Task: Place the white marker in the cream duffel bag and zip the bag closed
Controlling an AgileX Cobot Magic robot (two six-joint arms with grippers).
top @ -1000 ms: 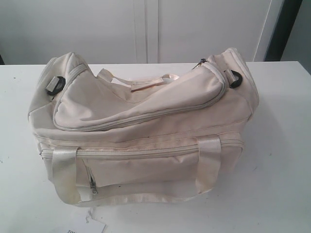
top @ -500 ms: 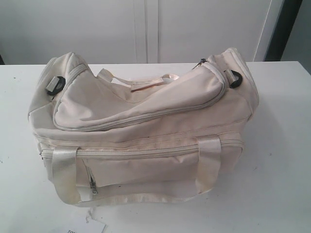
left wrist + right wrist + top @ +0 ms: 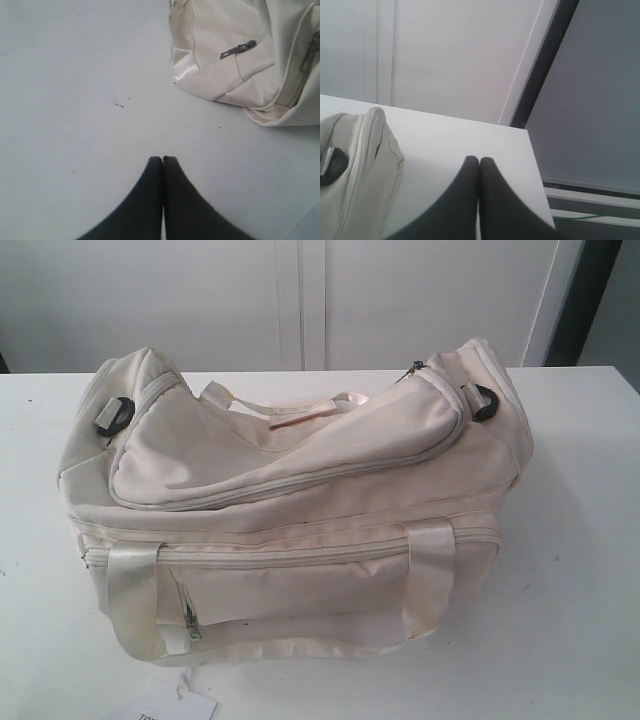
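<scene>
Cream soft fabric duffel bag [image 3: 300, 490] sits unmoved on the white table [image 3: 585, 540], our left gripper [image 3: 162, 160] and right gripper [image 3: 479, 160] both clenched empty near it, and we see the slim white marker nowhere, so nothing has advanced.

White table [image 3: 580, 540], paper slip [image 3: 165, 708] at front edge; pale panelled wall [image 3: 200, 300] behind; dark strip [image 3: 590, 300] right.
</scene>
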